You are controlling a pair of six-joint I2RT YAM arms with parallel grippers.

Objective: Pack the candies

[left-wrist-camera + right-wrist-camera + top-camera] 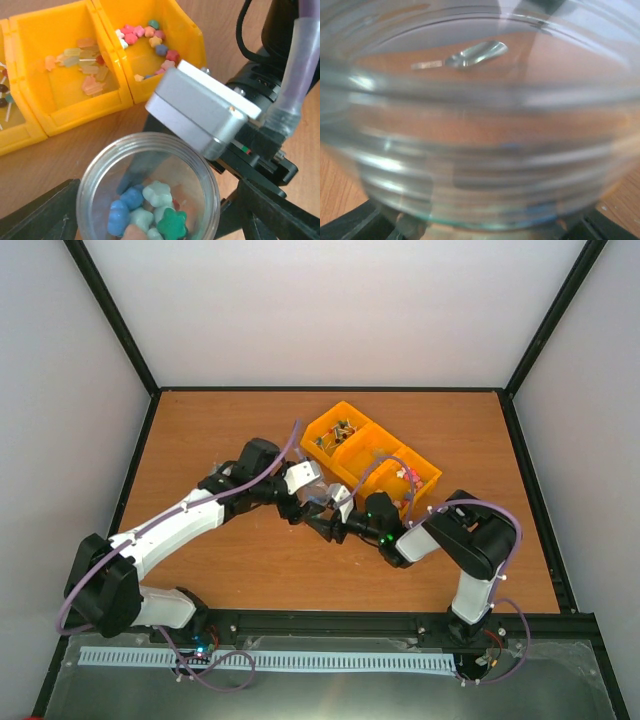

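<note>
Both arms meet just beside the yellow bin (385, 430), on its side nearest the arm bases, and the reason seems plain enough: one steadies, the other fills. The right tool (480, 227) is clenched around a clear glass jar (95, 170). The glass fills that wrist's whole view, with the dark fingers at its foot. I take it the jar is held mouth-up so it cannot tip or skid. Whether it rests on the counter (230, 420) or hangs just above it, I cannot tell.

The left tool (157, 215) hangs straight over the jar's mouth. Its fingers (45, 215) are spread wide to either side and nothing sits between them, so it is released, a sensible spot for dropping pieces in.

Some candies (150, 210), blue, white and green, lie in the jar's bottom. More lie in the bin's end compartment, the one closest to the jar, so by my reckoning the packing is only partly done.
</note>
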